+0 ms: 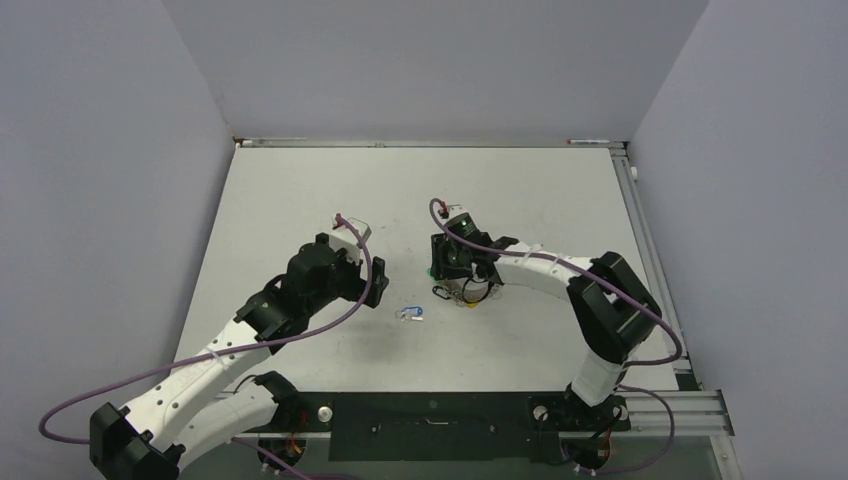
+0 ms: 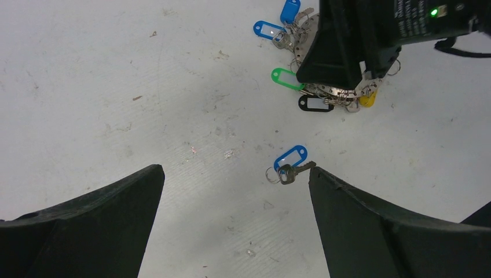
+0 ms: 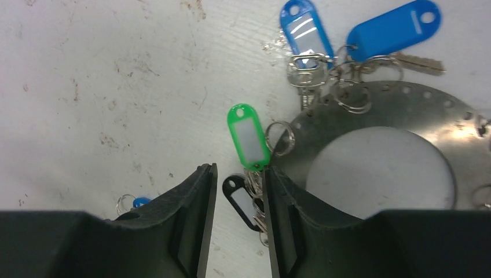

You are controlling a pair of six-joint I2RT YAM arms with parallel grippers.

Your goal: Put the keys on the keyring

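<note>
The keyring [image 3: 376, 130] is a wide flat grey metal ring lying on the table, with keys and green [image 3: 249, 136], black [image 3: 240, 200] and blue [image 3: 307, 29] tags round its rim. My right gripper [image 3: 237, 197] hovers low over its edge with its jaws partly apart; the black tag lies between them and neither finger presses on it. In the top view that gripper [image 1: 462, 275] covers most of the keyring [image 1: 472, 293]. A loose key with a blue tag [image 2: 291, 165] [image 1: 410, 314] lies alone just beyond the right finger of my wide-open, empty left gripper [image 2: 234, 169].
The white table [image 1: 300, 190] is walled in grey at the back and both sides. A metal rail [image 1: 640, 230] runs along its right edge. The right arm's black wrist body [image 2: 370, 35] hangs over the key cluster in the left wrist view.
</note>
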